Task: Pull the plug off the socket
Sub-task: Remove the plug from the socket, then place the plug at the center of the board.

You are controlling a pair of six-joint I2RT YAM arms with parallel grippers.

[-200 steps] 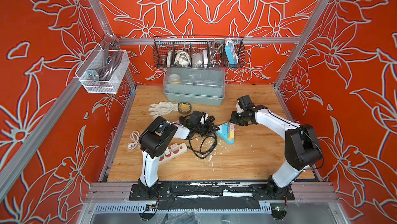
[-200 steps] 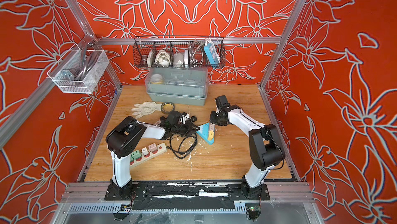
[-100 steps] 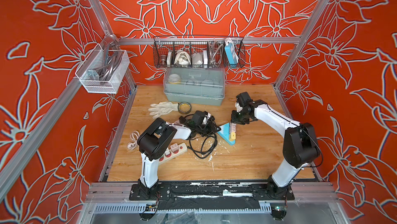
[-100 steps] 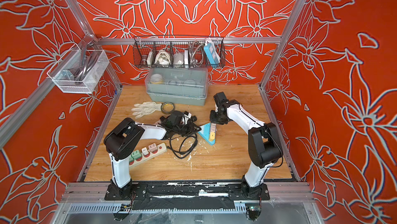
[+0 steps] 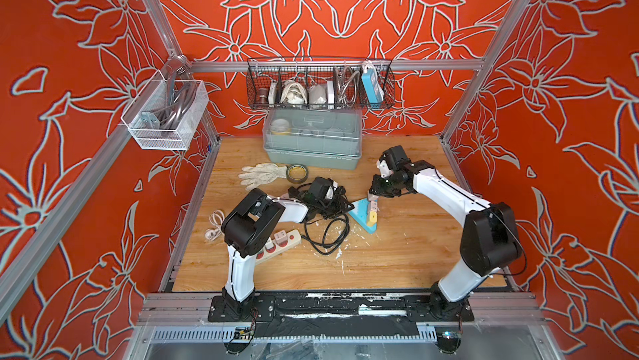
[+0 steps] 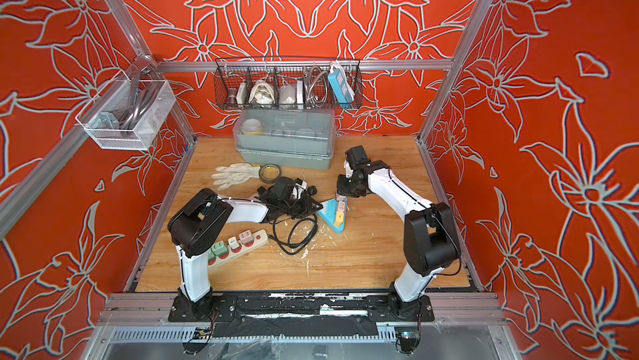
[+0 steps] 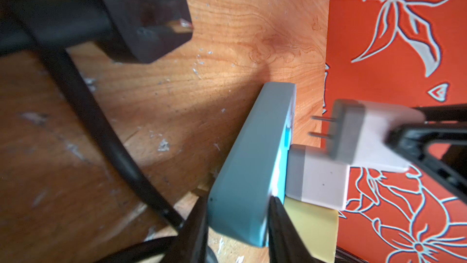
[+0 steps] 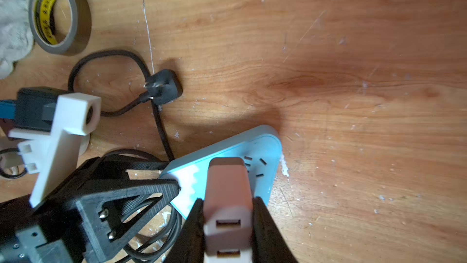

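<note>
The light-blue, round-cornered plastic power strip (image 5: pixel 361 216) is the reference item. It stands tilted on the wooden tabletop (image 5: pixel 397 254), not flat. The left gripper (image 7: pixel 237 207) is clamped across one end of the strip, with one black finger (image 7: pixel 194 229) on its back and the other on its socket face.

The right gripper (image 8: pixel 227 202) is closed on the pale pinkish-white, block-shaped plastic plug (image 8: pixel 227 186), pressing on its two side walls. The plug is out of the strip. In the left wrist view its two flat metal prongs (image 7: pixel 322 126) hang in open air just beside the socket face, not touching it. The rear face of the plug carries two USB ports (image 8: pixel 228 223). Bare slot openings (image 8: pixel 254 165) show on the strip's face just past the plug.

A white-and-grey adapter (image 7: pixel 316 181) sits seated in the strip next to the freed plug, and a yellow adapter (image 7: pixel 312 231) sits beside that one.

A black mains lead (image 8: pixel 165 86) lies near the strip on the left arm's side. A roll of brown tape (image 8: pixel 59 15) lies well apart from the strip. The yellow label in its core bears black characters too small to read. No brand or lettering is legible on the strip, the plug or the adapters.
</note>
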